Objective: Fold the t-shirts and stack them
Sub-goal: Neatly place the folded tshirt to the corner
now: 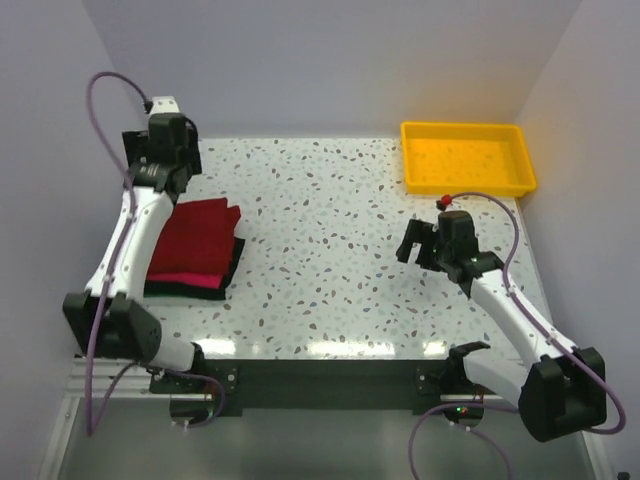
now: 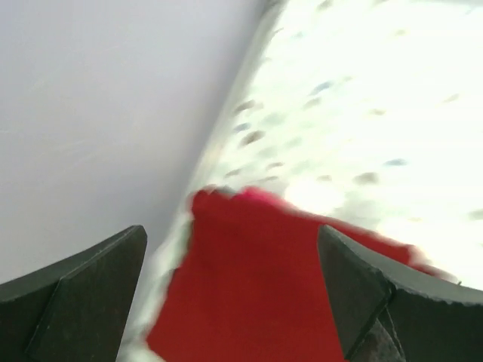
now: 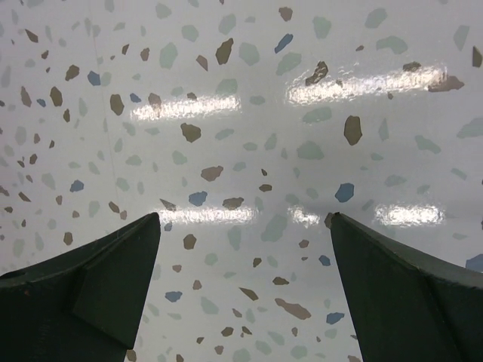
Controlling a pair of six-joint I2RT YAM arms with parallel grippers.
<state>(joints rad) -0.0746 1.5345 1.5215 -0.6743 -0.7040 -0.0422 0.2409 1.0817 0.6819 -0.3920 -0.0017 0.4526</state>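
Stacking step: crimson t-shirt on the pile, both grippers empty.
The crimson t-shirt (image 1: 205,232) lies folded on a magenta t-shirt (image 1: 185,281) and dark t-shirts (image 1: 237,254) at the table's (image 1: 330,290) left. The left gripper (image 2: 230,249) hovers spread wide over its far edge and the right gripper (image 3: 245,226) gapes apart. Next, probably lift clear without snagging cloth.
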